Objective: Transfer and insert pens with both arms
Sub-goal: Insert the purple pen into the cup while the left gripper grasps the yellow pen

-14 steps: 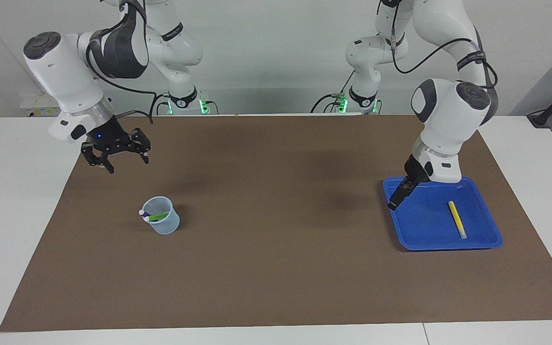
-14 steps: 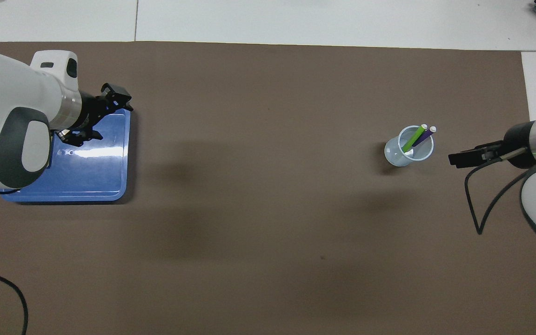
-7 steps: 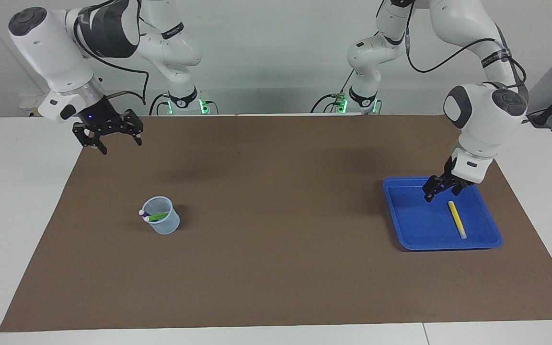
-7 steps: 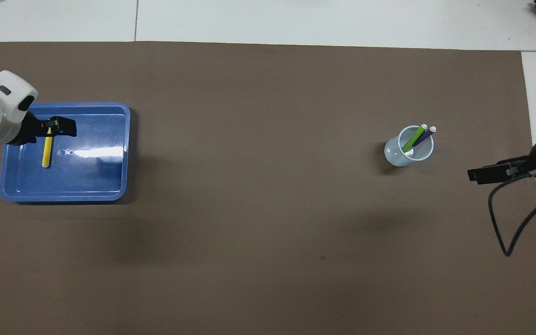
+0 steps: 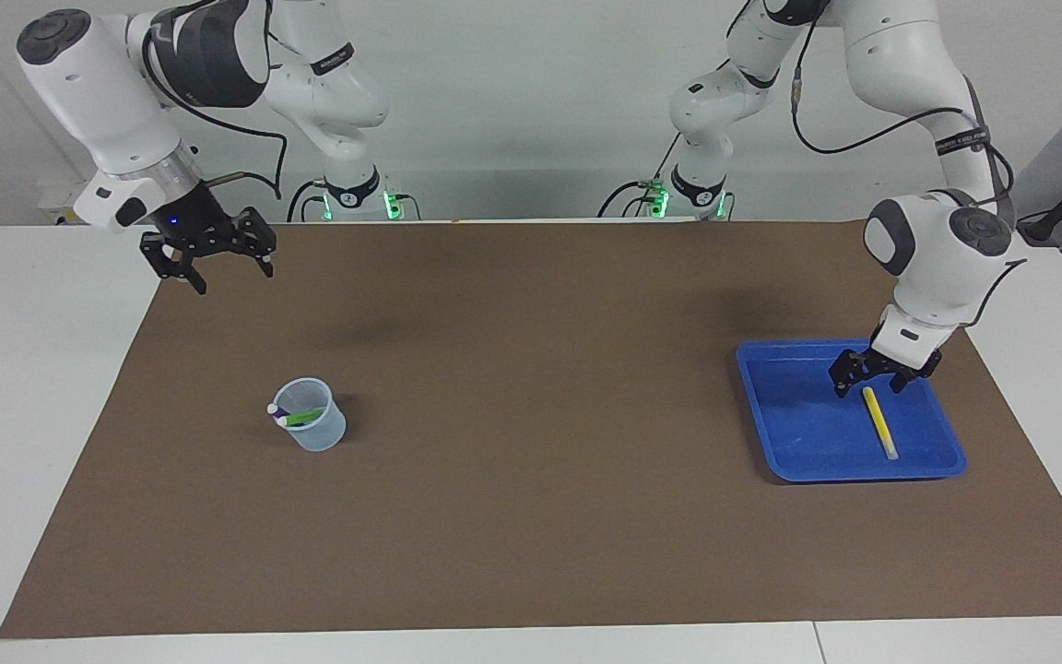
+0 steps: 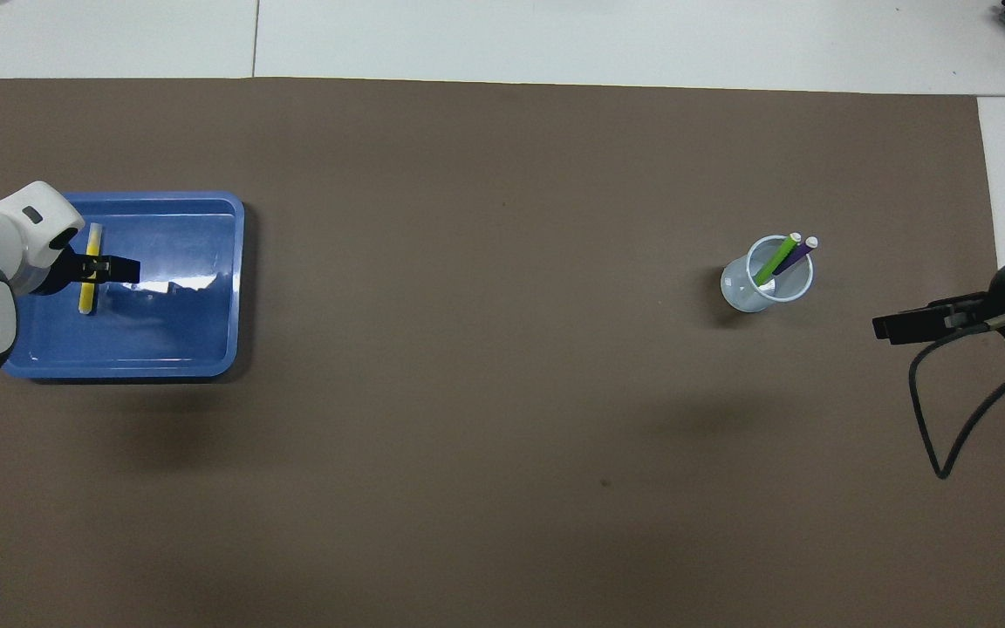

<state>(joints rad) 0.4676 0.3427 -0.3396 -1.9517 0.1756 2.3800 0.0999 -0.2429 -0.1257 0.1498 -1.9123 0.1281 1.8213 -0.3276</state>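
Observation:
A yellow pen lies flat in the blue tray toward the left arm's end of the table. My left gripper hangs open low over the pen's middle, its fingers to either side of it. I cannot tell whether they touch it. A green pen and a purple pen stand leaning in a pale translucent cup. My right gripper is open and empty, raised over the mat's edge on the right arm's side.
A brown mat covers most of the white table. The right arm's black cable loops down beside its wrist.
My left gripper has swung from the tray's edge nearest the cup across to the yellow pen and come down over it. The right gripper rose away from the cup, then held still.

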